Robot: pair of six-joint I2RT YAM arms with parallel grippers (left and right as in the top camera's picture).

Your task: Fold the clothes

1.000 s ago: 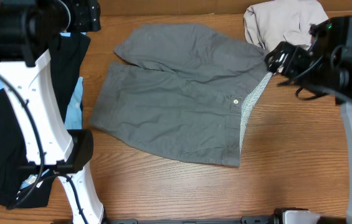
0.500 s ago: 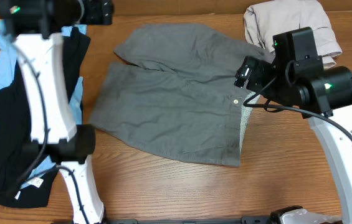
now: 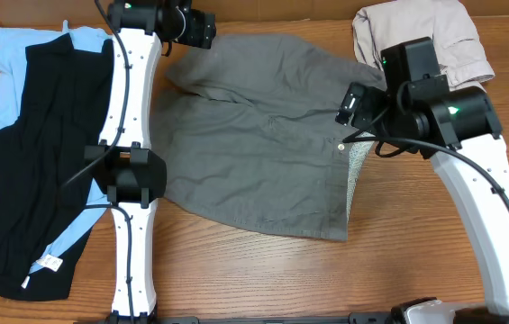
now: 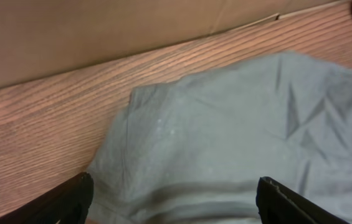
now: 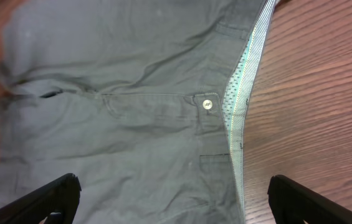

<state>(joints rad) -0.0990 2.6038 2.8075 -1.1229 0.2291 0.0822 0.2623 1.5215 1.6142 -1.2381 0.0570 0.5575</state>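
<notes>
left arm has swung to the right along the far edge of the tabletop (image 3: 416,261) since a second ago, uncovering the black garment (image 3: 38,162) and the light-blue garment (image 3: 6,63) lying under it. the right arm has come in from the right edge towards the waistband.

the grey-brown shorts (image 3: 263,153) lie spread flat in the middle of the tabletop, waist to the right, legs to the left. the pale button (image 5: 208,104) faces up, and the speckled waistband lining (image 5: 241,93) shows along the right edge.

the left tool (image 3: 202,27) hangs above the far leg hem, its jaws spread wide and holding nothing. the right tool (image 3: 351,101) hovers above the button area, jaws fully apart and also empty.

folded beige trousers (image 3: 425,31) sit at the far right corner, just beyond the shorts.
</notes>
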